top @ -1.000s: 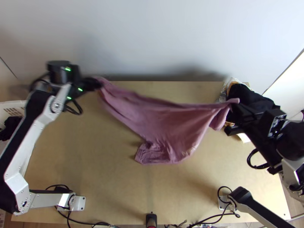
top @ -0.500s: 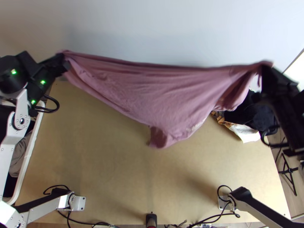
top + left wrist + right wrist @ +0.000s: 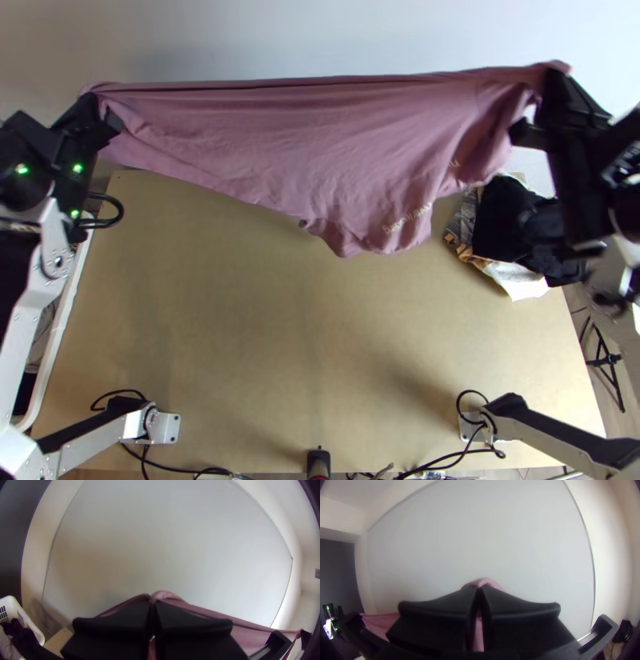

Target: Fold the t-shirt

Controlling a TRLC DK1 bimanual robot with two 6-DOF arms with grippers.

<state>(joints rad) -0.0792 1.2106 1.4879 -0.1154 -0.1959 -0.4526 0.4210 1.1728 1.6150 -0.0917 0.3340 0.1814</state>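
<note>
Standing at the near side of the wooden table (image 3: pixel 312 360) are the two arm bases (image 3: pixel 166 428). Farther off, the pink t-shirt (image 3: pixel 320 144) hangs raised over the table's far part, stretched between the left gripper (image 3: pixel 91 99) and right gripper (image 3: pixel 554 78), jaws clamped on its upper ends.

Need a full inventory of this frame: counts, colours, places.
t-shirt: 1, mauve-pink, stretched between both pincers, past the table's far edge
cloth pile: count unclear, black, white, orange, table's far right
table: 1, light wood, centre
basket: 1, white, left of table, dark cloth inside
device: 1, mostly black, near edge, middle
cables: several, black, near edge and arms
stand: 1, black, floor at right
wall: 1, pale, behind
left arm, right arm: 2, silver and black, either side
left pincer, right pincer: 2, black, gripping t-shirt
</note>
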